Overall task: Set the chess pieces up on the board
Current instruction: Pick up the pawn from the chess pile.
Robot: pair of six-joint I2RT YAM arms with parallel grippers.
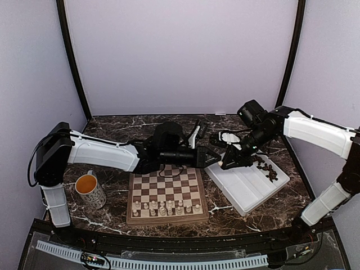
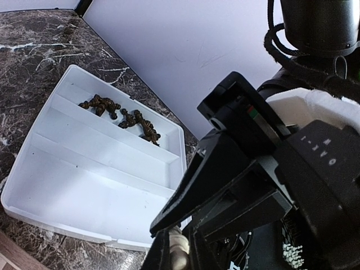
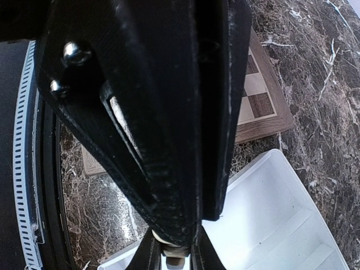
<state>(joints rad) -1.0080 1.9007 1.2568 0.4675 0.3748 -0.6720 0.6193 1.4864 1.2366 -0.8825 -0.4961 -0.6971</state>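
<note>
Bottom centre of the top view: the board [image 1: 169,183] sits on the marble bench [image 1: 242,225]. Cream pieces [image 1: 163,208] stand in its two nearest ranks and the other squares are bare. A mug [image 1: 90,190] is just left of it. Beyond the board's far right corner, mid-frame, both arms meet tip to tip over the far left corner of the white tray [image 1: 253,188]. One cream piece [image 2: 179,251] sits at that meeting point. The right fingers [image 1: 229,161] are pressed together on it, its pale end showing at their tips in the right wrist view. The left fingers [image 1: 211,157] flank the same piece, one each side, at the bottom edge of the left wrist view; clamped or only bracketing, cannot tell. Its long axis seems to run up-frame there, along the left fingers, but the frame edge crops it. Likely a hand-over. The left arm lies over the board's far edge, so it is the nearer one for placing, toward lower left. Farthest, right of centre: dark pieces [image 1: 267,170] heaped in the tray's far compartment, untouched.
</note>
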